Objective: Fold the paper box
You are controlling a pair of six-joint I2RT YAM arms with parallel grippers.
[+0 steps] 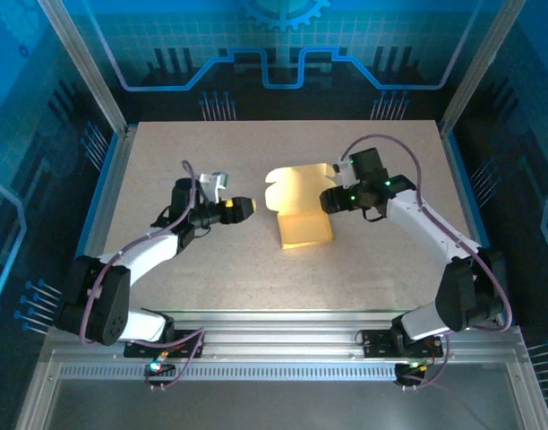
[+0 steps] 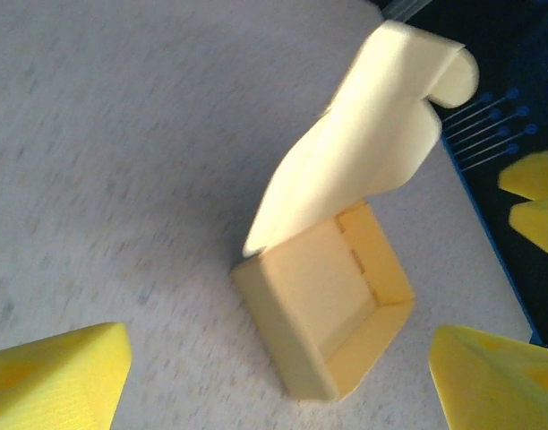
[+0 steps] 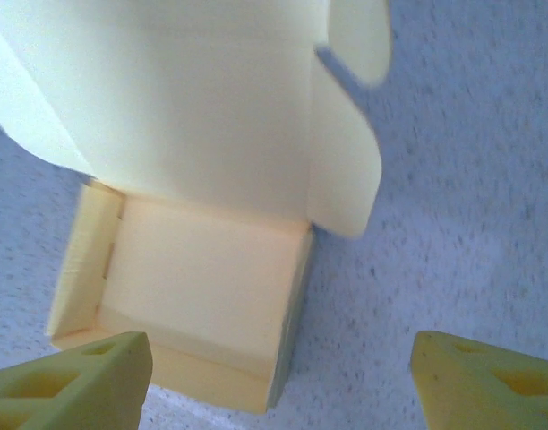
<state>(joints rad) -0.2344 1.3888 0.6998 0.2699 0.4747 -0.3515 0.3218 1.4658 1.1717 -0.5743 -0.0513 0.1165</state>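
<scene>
The paper box [image 1: 304, 230] sits mid-table as a shallow open tray, its pale lid flap [image 1: 295, 184] standing up at the far side. My left gripper [image 1: 244, 208] hovers to its left, open and apart from it. In the left wrist view the box [image 2: 323, 313] lies ahead between the yellow fingertips [image 2: 64, 381], lid [image 2: 363, 152] raised, left gripper [image 2: 278, 390] holding nothing. My right gripper [image 1: 331, 199] is at the lid's right edge, open. In the right wrist view the box [image 3: 202, 287] and lid [image 3: 193, 107] lie under the right gripper [image 3: 283, 385], whose fingertips [image 3: 489, 385] are spread wide.
The speckled beige table [image 1: 211, 269] has bare surface around the box. Aluminium posts [image 1: 86, 72] and blue panels wall in the sides and back. A metal rail [image 1: 274, 345] runs along the near edge by the arm bases.
</scene>
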